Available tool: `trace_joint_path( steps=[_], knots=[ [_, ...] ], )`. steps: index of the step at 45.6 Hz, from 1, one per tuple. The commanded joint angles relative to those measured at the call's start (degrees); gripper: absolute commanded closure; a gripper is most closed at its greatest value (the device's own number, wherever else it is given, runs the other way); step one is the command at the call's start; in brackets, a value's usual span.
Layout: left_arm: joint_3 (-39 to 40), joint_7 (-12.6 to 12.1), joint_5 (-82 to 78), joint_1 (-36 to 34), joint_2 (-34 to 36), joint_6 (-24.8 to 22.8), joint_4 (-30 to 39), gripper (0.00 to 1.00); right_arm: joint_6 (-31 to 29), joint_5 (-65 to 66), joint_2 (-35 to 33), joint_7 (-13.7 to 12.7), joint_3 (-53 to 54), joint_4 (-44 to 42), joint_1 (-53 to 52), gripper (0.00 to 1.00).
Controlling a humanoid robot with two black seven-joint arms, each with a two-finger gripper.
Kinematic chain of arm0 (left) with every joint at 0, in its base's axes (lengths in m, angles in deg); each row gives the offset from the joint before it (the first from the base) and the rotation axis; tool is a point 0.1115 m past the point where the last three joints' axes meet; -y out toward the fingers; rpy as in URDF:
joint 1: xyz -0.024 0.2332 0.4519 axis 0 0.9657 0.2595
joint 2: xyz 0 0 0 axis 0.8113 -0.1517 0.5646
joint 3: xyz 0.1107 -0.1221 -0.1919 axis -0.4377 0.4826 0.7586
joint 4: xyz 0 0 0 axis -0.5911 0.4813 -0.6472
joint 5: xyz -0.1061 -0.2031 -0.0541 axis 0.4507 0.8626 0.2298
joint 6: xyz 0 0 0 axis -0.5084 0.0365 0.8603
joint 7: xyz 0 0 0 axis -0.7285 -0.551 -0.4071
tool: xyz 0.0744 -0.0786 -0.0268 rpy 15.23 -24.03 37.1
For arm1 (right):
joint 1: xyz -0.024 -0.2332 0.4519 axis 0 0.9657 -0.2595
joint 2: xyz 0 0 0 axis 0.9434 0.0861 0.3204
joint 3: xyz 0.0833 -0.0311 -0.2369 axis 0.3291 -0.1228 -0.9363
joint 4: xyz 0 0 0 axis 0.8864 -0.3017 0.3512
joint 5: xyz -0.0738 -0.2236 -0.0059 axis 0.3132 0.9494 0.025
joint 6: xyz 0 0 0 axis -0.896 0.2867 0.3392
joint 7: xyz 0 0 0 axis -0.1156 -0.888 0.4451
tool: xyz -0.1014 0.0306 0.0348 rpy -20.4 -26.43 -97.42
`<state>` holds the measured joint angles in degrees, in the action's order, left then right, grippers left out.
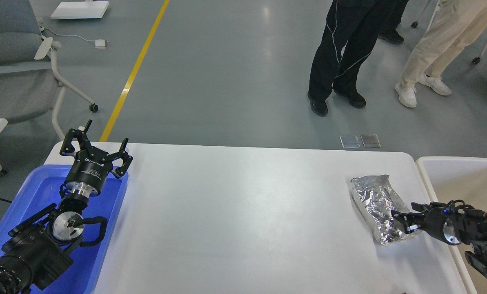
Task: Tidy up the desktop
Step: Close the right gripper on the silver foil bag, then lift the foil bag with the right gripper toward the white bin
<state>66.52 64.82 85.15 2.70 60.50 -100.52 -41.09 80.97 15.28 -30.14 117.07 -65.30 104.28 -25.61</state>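
My right gripper (402, 222) is half open at the near edge of the foil bag (376, 204); crinkled foil could slip free. My left gripper (94, 149) hangs spread, idle.

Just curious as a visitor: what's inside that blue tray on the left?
Nothing visible on the blue tray's bare floor, but the robot's left arm hangs over much of it, hiding whatever lies beneath.

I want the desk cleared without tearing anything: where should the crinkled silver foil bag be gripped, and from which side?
Probably by the near right corner of the crinkled silver foil bag, coming in from the right. It lies flat on the white desktop, so only its thin edges offer a pinch, and the right gripper is already at that corner.
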Motion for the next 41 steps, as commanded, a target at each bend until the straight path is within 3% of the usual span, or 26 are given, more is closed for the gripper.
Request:
trace_joint_path(
  steps=[1, 11, 41],
  knots=[
    [0.0, 0.0, 0.0, 0.0, 0.0, 0.0, 0.0, 0.0, -0.1, 0.0, 0.2, 0.0, -0.4, 0.0, 1.0, 0.56],
    [0.0, 0.0, 0.0, 0.0, 0.0, 0.0, 0.0, 0.0, -1.0, -0.1, 0.2, 0.0, -0.1, 0.0, 1.3, 1.0],
    [0.0, 0.0, 0.0, -0.1, 0.0, 0.0, 0.0, 0.0, -1.1, -7.9, -0.4, 0.3, 0.4, 1.4, -2.1, 1.0]
  ],
)
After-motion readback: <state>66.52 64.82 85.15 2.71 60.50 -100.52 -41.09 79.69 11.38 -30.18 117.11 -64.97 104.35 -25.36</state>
